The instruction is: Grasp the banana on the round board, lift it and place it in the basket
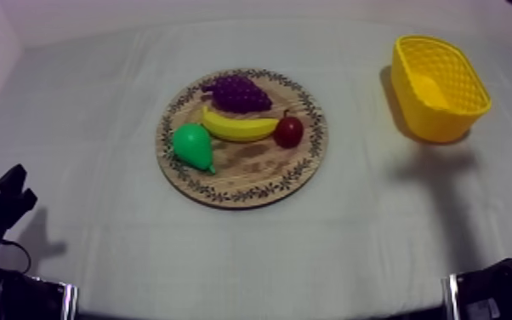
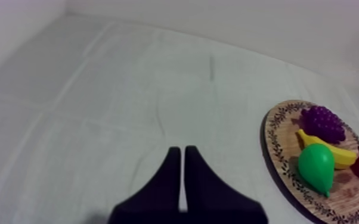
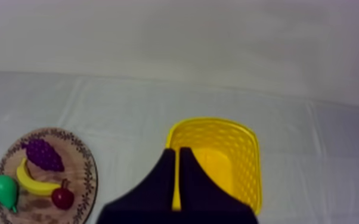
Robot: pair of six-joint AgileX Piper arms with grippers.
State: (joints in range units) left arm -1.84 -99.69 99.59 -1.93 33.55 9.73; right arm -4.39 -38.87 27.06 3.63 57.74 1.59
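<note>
Left gripper (image 2: pixel 182 152) sat nearest its camera, fingers pressed together in a narrow wedge with nothing held, over bare cloth beside the board. Right gripper (image 3: pixel 178 154) was the same, closed and empty, pointing at the basket. I read the left arm as parked low at its own side and the right as raised and reaching out, but nothing of the task had begun.

Table (image 1: pixel 98 128) was covered in grey-white cloth. Wooden board (image 1: pixel 251 189) lay near the middle, probably so either arm could reach it. Yellow basket (image 1: pixel 446 123) stood upright, well apart at my right, so I judged the right arm suited the drop.

Banana (image 1: pixel 241 128) lay flat on the board, curve up, with the grapes (image 1: pixel 236 92) touching behind. Pear (image 1: pixel 193 146) lay just beside its left end and the small red fruit (image 1: pixel 289 131) at its right tip. It was crowded, so I thought a grasp from above mid-banana was safest.
</note>
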